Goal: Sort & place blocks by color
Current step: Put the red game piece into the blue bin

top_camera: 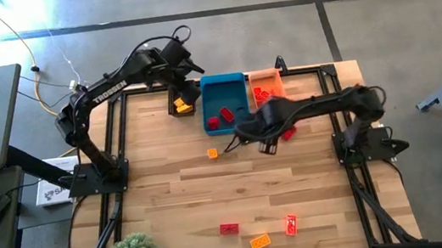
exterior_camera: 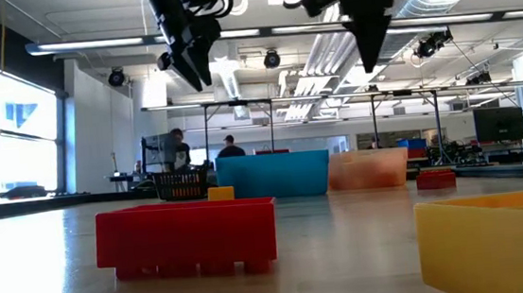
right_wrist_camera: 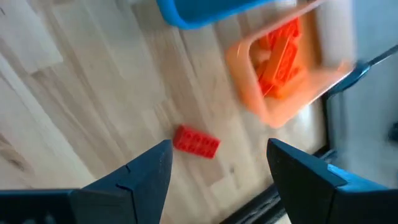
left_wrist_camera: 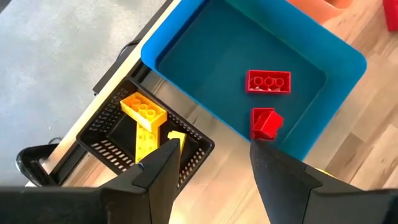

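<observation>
The left hand [top_camera: 185, 84] hangs open and empty above the black bin [top_camera: 181, 103], where yellow blocks [left_wrist_camera: 144, 112] lie. Just beside that bin stands the blue bin [top_camera: 237, 83] with two red blocks [left_wrist_camera: 268, 81] in it, and next to it the orange bin [top_camera: 266, 76] holding red blocks [right_wrist_camera: 278, 57]. The right hand [top_camera: 268, 145] is over the table [top_camera: 170, 191] in front of the blue bin, fingers spread with nothing between them; a red block [right_wrist_camera: 196, 141] lies on the wood near it. A small orange block [top_camera: 213, 152] sits to its left. Near the front edge lie a red block [top_camera: 229, 228], an orange one [top_camera: 260, 241] and another red one [top_camera: 291, 225].
</observation>
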